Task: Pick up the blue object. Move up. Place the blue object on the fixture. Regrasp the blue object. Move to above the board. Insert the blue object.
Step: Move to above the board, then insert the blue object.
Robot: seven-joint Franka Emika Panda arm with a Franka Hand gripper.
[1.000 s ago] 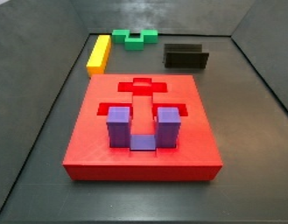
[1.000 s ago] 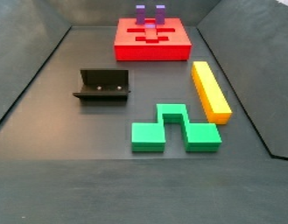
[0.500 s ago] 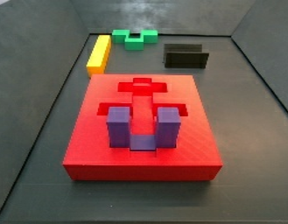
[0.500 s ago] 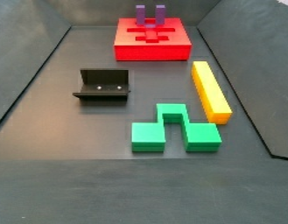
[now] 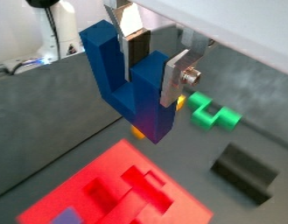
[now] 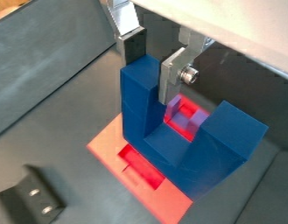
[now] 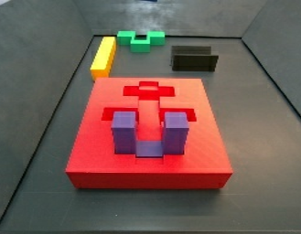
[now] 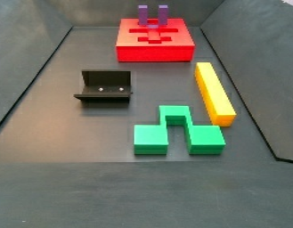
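Note:
In both wrist views my gripper is shut on one upright prong of the dark blue U-shaped object, which hangs in the air with its notch facing up. Below it lies the red board, which in the side views carries a purple U-shaped block in one cutout. The black fixture stands on the floor apart from the board. Neither side view shows the gripper, and only a sliver of the blue object shows at the top edge of one.
A green block and a long yellow bar lie on the dark floor beside the fixture. Grey walls enclose the floor on all sides.

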